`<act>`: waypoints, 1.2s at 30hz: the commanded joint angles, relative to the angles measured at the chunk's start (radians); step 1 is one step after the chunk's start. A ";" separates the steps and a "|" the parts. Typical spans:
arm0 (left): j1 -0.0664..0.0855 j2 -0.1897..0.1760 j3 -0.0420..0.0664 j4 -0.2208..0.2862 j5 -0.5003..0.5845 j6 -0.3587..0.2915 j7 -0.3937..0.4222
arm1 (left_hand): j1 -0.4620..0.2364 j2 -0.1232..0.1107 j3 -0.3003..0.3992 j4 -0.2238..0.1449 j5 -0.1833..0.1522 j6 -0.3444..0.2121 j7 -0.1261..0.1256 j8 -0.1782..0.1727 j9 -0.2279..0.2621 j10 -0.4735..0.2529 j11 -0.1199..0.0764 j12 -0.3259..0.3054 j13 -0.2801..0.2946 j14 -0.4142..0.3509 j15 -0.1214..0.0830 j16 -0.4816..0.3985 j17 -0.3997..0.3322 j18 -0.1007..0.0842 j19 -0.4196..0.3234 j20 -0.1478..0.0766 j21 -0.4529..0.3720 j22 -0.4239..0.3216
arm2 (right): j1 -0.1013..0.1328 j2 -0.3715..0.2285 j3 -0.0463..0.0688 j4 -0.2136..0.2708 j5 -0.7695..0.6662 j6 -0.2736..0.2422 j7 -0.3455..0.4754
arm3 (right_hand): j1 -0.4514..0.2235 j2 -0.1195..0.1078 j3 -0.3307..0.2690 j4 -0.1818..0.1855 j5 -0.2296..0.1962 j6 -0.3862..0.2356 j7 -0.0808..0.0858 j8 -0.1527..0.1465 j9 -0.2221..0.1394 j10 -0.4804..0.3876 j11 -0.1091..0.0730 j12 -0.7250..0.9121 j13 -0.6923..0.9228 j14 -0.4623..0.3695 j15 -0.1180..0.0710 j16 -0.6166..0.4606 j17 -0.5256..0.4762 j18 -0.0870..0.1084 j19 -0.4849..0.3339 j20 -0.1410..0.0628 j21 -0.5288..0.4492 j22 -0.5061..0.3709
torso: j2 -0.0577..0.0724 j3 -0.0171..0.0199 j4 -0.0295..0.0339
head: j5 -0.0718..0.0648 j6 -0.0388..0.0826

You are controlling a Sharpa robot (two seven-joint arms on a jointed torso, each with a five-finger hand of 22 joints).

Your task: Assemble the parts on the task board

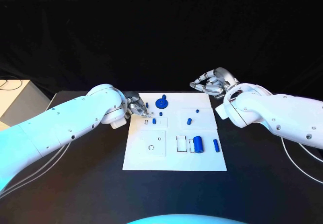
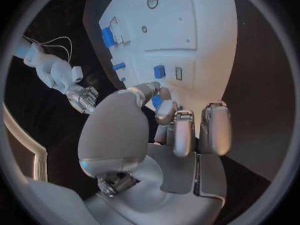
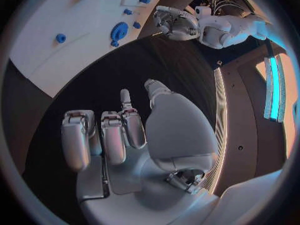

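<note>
Task board (image 1: 144,156) lies flat in the middle of the black table (image 1: 80,196), long side running away from the robot. Blue parts on it: a round wheel-like piece (image 1: 161,102) near the far edge, a small block (image 1: 154,121) just nearer beside a small rectangular slot, two small pieces (image 1: 190,122) right of centre, and toward the near right a cylinder (image 1: 199,143) beside a rectangular outline, with a thin bar (image 1: 216,145) near the board's right edge.

Left hand (image 1: 140,110) hovers over the board's far left corner — fingers curled inward, tips close to the small block. In the left wrist view a bit of blue shows just past the fingertips (image 2: 164,110); cannot tell whether the hand grips a part or only hovers near one.

Right hand (image 1: 214,83) sits beyond the board's far right corner, over the black table — apart from the board. Fingers (image 3: 106,137) are curled in together and nothing is in them.
</note>
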 commanded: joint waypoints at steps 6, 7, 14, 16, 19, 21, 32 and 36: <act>-0.024 0.014 -0.006 0.002 -0.037 -0.097 0.041 | -0.022 -0.006 -0.038 0.013 -0.014 0.014 -0.006 0.025 0.011 0.022 -0.008 0.019 0.017 0.104 -0.010 0.008 0.263 -0.005 0.019 -0.005 0.015 0.065 | 0.000 0.001 0.000 0.002 -0.006 0.013 0.007 | -0.003 0.002 0.005 0.000 0.006 -0.007 -0.002 0.005 0.003 -0.005 0.001 -0.003 0.108 0.106 -0.001 0.004 0.263 -0.011 0.073 -0.005 -0.006 0.213 | 0.001 0.0002 -0.0017 | -0.001 -0.003; -0.025 0.014 -0.007 0.002 -0.038 -0.100 0.042 | -0.024 -0.005 -0.048 0.017 -0.028 0.014 -0.008 0.030 0.013 0.025 -0.009 0.021 0.019 0.104 -0.012 0.008 0.263 -0.006 0.021 -0.006 0.017 0.069 | 0.000 0.001 0.000 0.002 -0.006 0.014 0.007 | -0.003 0.002 0.005 0.000 0.006 -0.007 -0.002 0.005 0.003 -0.005 0.001 -0.003 0.108 0.106 -0.001 0.004 0.263 -0.011 0.073 -0.005 -0.006 0.213 | 0.001 0.0005 -0.0016 | -0.002 -0.003; -0.028 0.016 -0.008 0.001 -0.041 -0.109 0.043 | -0.025 0.003 -0.070 0.028 -0.070 0.013 -0.011 0.039 0.016 0.030 -0.012 0.026 0.024 0.104 -0.014 0.008 0.263 -0.007 0.026 -0.009 0.020 0.076 | 0.000 0.001 0.000 0.002 -0.007 0.014 0.006 | -0.003 0.002 0.005 0.000 0.006 -0.007 -0.002 0.005 0.003 -0.005 0.001 -0.003 0.108 0.106 -0.001 0.004 0.263 -0.011 0.073 -0.005 -0.006 0.213 | 0.000 0.0011 0.0006 | -0.004 -0.006; -0.029 0.017 -0.008 0.001 -0.041 -0.109 0.043 | -0.025 0.005 -0.071 0.030 -0.072 0.013 -0.011 0.040 0.016 0.030 -0.012 0.026 0.024 0.104 -0.014 0.008 0.263 -0.008 0.027 -0.009 0.021 0.077 | 0.000 0.001 0.000 0.002 -0.007 0.014 0.006 | -0.003 0.002 0.005 0.000 0.006 -0.007 -0.002 0.005 0.003 -0.005 0.001 -0.003 0.108 0.106 -0.001 0.004 0.263 -0.011 0.073 -0.005 -0.006 0.213 | 0.000 0.0007 0.0009 | -0.004 -0.007; -0.029 0.018 -0.008 0.000 -0.041 -0.107 0.041 | -0.026 0.005 -0.072 0.030 -0.073 0.013 -0.011 0.040 0.016 0.031 -0.012 0.026 0.025 0.104 -0.014 0.008 0.263 -0.008 0.026 -0.009 0.021 0.077 | 0.000 0.001 0.000 0.002 -0.007 0.014 0.006 | -0.003 0.002 0.005 0.000 0.006 -0.007 -0.002 0.005 0.003 -0.005 0.001 -0.003 0.108 0.106 -0.001 0.004 0.263 -0.011 0.073 -0.005 -0.006 0.213 | 0.000 0.0004 0.0007 | -0.004 -0.007; -0.029 0.020 -0.008 0.000 -0.041 -0.104 0.039 | -0.026 0.006 -0.072 0.031 -0.073 0.013 -0.011 0.041 0.016 0.031 -0.012 0.027 0.025 0.104 -0.014 0.008 0.263 -0.008 0.027 -0.009 0.021 0.077 | 0.000 0.002 0.000 0.002 -0.008 0.014 0.006 | -0.003 0.002 0.005 0.000 0.006 -0.007 -0.002 0.005 0.003 -0.005 0.001 -0.003 0.108 0.106 -0.001 0.004 0.263 -0.011 0.073 -0.005 -0.006 0.213 | -0.001 0.0011 0.0000 | -0.003 -0.007; -0.029 0.032 -0.014 -0.013 -0.052 -0.076 0.028 | -0.011 0.008 -0.075 0.025 -0.077 0.014 -0.014 0.045 0.017 0.034 -0.015 0.030 0.028 0.104 -0.016 0.008 0.263 -0.009 0.030 -0.010 0.024 0.083 | 0.000 0.002 0.000 0.003 -0.008 0.015 0.006 | -0.003 0.002 0.005 0.000 0.006 -0.007 -0.002 0.005 0.003 -0.005 0.001 -0.003 0.108 0.106 -0.001 0.004 0.263 -0.011 0.073 -0.005 -0.006 0.213 | 0.000 0.0011 -0.0011 | -0.004 -0.011; -0.029 0.035 -0.017 -0.017 -0.058 -0.071 0.026 | 0.000 0.008 -0.075 0.020 -0.076 0.013 -0.015 0.047 0.017 0.035 -0.016 0.031 0.029 0.104 -0.017 0.008 0.263 -0.009 0.031 -0.011 0.025 0.084 | 0.000 0.001 0.000 0.004 -0.008 0.015 0.006 | -0.002 0.002 0.007 0.000 0.007 -0.007 -0.002 0.005 0.005 -0.005 0.001 -0.003 0.108 0.106 -0.001 0.004 0.263 -0.011 0.073 -0.005 -0.005 0.214 | 0.000 0.0015 0.0000 | -0.006 -0.012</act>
